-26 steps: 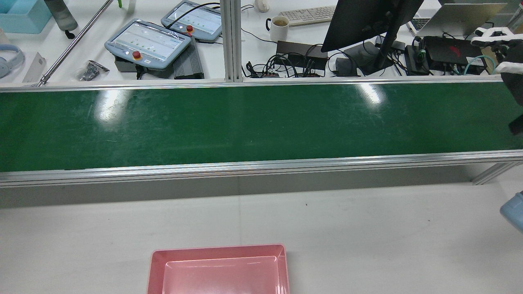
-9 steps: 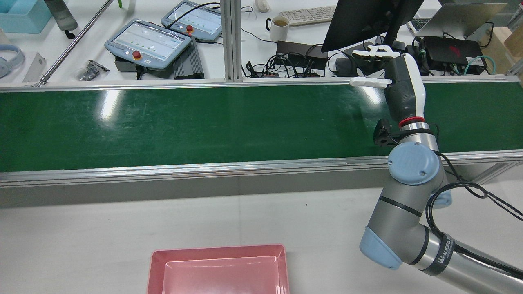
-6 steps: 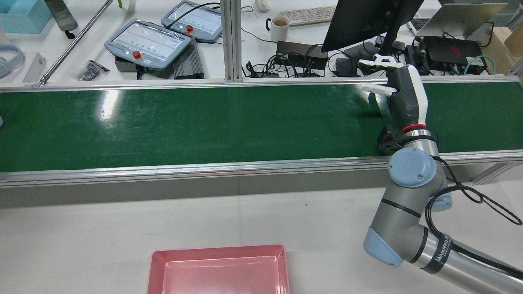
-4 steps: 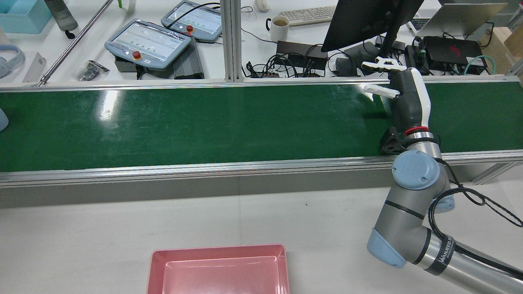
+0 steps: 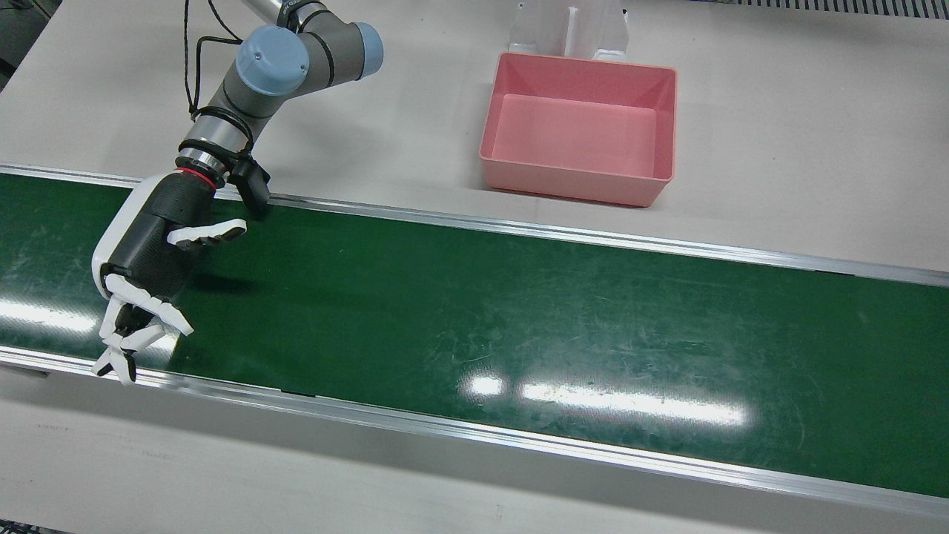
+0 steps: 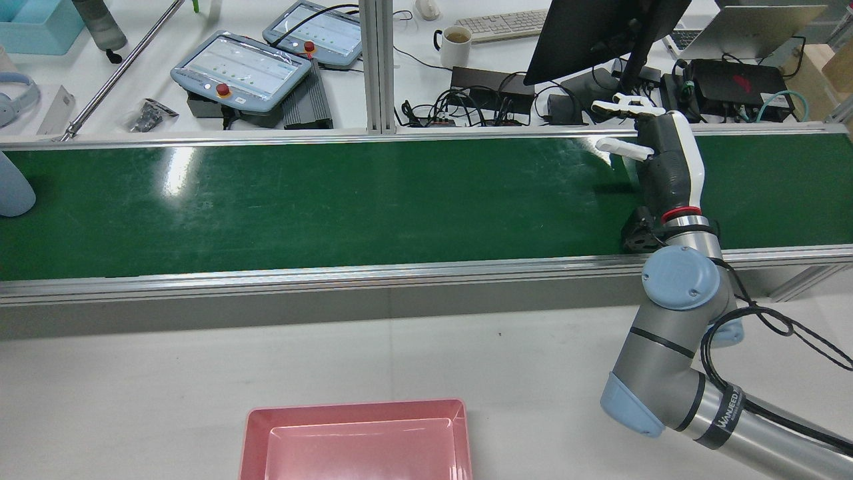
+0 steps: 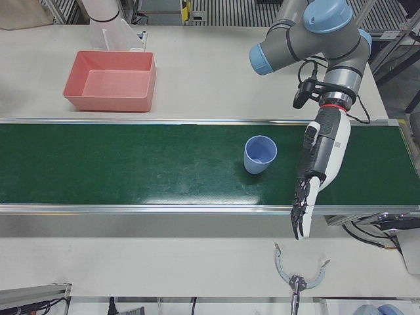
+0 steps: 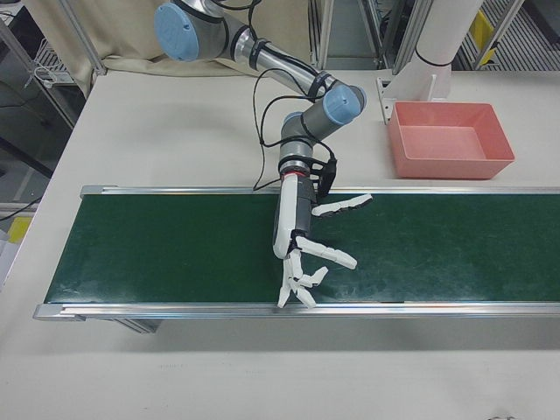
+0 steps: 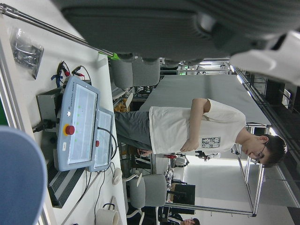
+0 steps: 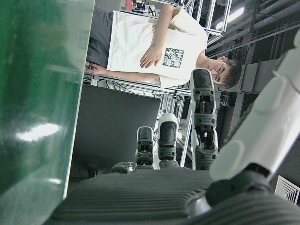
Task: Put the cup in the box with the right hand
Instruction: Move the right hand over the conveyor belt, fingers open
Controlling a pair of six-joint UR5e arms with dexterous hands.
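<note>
A light blue cup [image 7: 260, 155] stands upright on the green belt [image 6: 333, 200]. It shows at the rear view's left edge [image 6: 13, 193] and low in the left hand view [image 9: 18, 183]. My right hand [image 6: 656, 160] is open and empty, fingers spread, just above the belt's right part, far from the cup. It also shows in the front view [image 5: 148, 267] and the right-front view [image 8: 302, 241]. My left hand [image 7: 319, 157] is open and empty over the belt beside the cup. The empty pink box [image 6: 356, 410] sits on the white table [image 5: 578, 178].
Aluminium rails edge the belt on both sides. Behind it a desk holds teach pendants [image 6: 240, 70], a mug [image 6: 456, 43], a monitor [image 6: 600, 33] and cables. A person [image 9: 201, 133] stands beyond. A metal tool [image 7: 298, 275] lies on the near table.
My right arm swung in from the right, then lowered its open hand toward the belt. The cup has come into the rear view at the left edge.
</note>
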